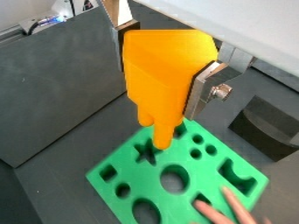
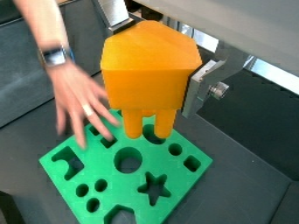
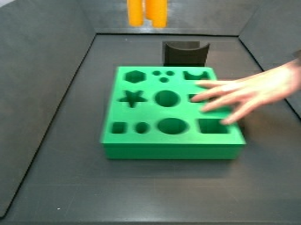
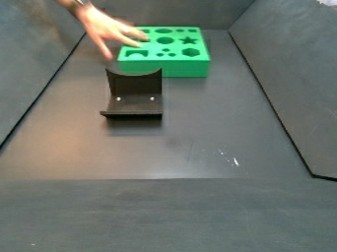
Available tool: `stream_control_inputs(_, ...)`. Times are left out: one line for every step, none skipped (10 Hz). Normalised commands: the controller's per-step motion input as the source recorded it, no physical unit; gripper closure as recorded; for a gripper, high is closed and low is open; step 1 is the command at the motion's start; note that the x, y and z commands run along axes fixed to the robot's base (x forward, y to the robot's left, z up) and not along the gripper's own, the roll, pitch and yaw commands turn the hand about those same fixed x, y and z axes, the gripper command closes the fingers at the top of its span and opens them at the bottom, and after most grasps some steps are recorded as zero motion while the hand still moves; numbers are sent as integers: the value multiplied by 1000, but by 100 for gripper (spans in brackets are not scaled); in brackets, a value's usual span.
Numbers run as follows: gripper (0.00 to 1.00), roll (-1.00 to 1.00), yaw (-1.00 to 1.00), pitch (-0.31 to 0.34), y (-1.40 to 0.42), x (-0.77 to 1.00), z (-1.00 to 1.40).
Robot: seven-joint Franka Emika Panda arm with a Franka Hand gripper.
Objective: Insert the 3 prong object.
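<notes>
My gripper (image 1: 158, 87) is shut on the 3 prong object (image 1: 163, 61), a chunky orange-yellow piece with its prongs pointing down. It hangs above the green board (image 1: 205, 172), apart from it. One silver finger (image 1: 197, 87) shows on each side of the piece. The gripper (image 2: 146, 87), the piece (image 2: 146, 70), both fingers (image 2: 201, 87) and the board (image 2: 176, 179) also show here. In a side view only the prongs (image 3: 147, 11) show at the frame's edge, behind the board (image 3: 171, 148). The gripper is out of view where the board (image 4: 165, 67) lies far off.
A person's hand (image 3: 241, 92) rests on the board's right side, also seen in a wrist view (image 2: 82, 96) and a side view (image 4: 112, 30). The black fixture (image 3: 185, 53) stands just behind the board, and shows nearer in the other side view (image 4: 133, 94). Dark walls enclose the floor.
</notes>
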Motion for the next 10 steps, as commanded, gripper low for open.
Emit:
stream_control_inputs(100,10,-40,0,0,-160,-46)
stream_control_inputs(100,101,-220,61,29,0,-229)
stream_control_inputs(100,151,-229,-3,91,0,-574)
stream_control_inputs(100,107,0,0,189,283,-663)
stream_control_inputs(100,54,0,21,309,594,-757)
stream_control_inputs(100,99,-23,0,329,540,-849)
stream_control_inputs(100,96,-37,0,380,549,-874)
stream_control_inputs(100,107,-9,-11,386,383,-851)
stream_control_inputs(100,107,0,-69,337,200,-811)
stream_control_inputs(100,89,0,-116,369,40,-780)
